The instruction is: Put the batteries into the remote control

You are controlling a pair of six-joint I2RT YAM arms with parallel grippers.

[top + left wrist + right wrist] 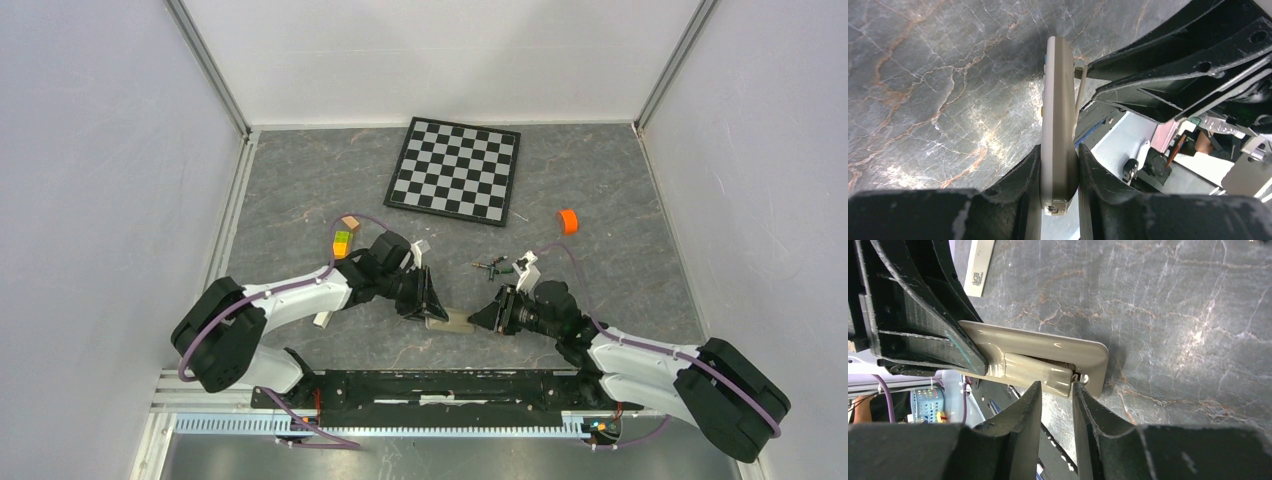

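Observation:
My left gripper [1059,170] is shut on the remote control [1058,115], holding it on edge just above the table, with the pale back turned toward the right arm. In the right wrist view the remote control [1048,347] shows its battery cover [1035,371] lifted ajar. My right gripper [1057,385] stands open by a narrow gap, its tips at the cover's free end and nothing clamped between them. From above, both grippers [432,305] [490,313] meet at the remote control [452,322]. The batteries [493,267] lie on the table behind the right gripper.
A chessboard [455,170] lies at the back. An orange cap [568,220] sits to its right. Coloured blocks [344,238] stand behind the left arm, and a long cream block [980,265] lies beside that arm. The black base rail [440,390] runs along the near edge.

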